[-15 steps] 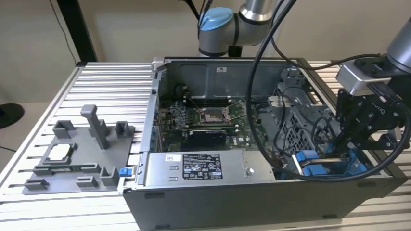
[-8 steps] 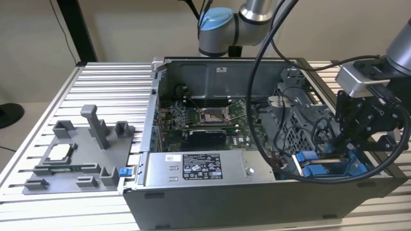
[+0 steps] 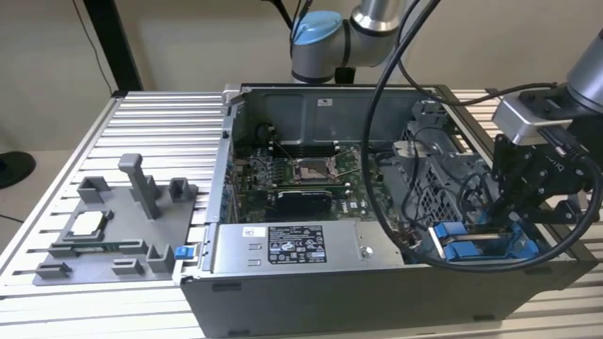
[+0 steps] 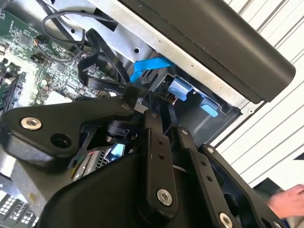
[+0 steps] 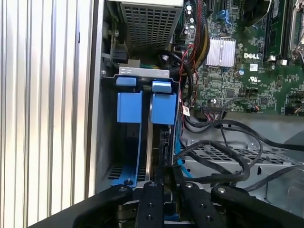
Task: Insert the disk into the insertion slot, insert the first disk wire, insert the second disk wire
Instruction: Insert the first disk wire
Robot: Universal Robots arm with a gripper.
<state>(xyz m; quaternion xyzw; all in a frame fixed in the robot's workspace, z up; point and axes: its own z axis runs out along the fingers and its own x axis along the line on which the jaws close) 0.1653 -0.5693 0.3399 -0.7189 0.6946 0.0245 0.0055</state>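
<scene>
Gripper [image 5: 168,183] sits low over slot [image 5: 142,72] at case [image 3: 377,296] corner; closed. Disk [image 5: 164,109] looks seated in slot. Wire [image 5: 223,124] step seems in hand and calls for squaring its end to disk.

In the exterior view black cables [image 3: 368,141] and the case wall [image 3: 377,296] hide only part of the lower end of the gripper [image 3: 506,224] and of the insertion slot [image 3: 471,245]. In the first wrist view the slot's inside is too dark to tell whether the disk sits there. A hand [image 4: 290,202] in the second wrist view is blurred and cut by the picture's edge.
</scene>
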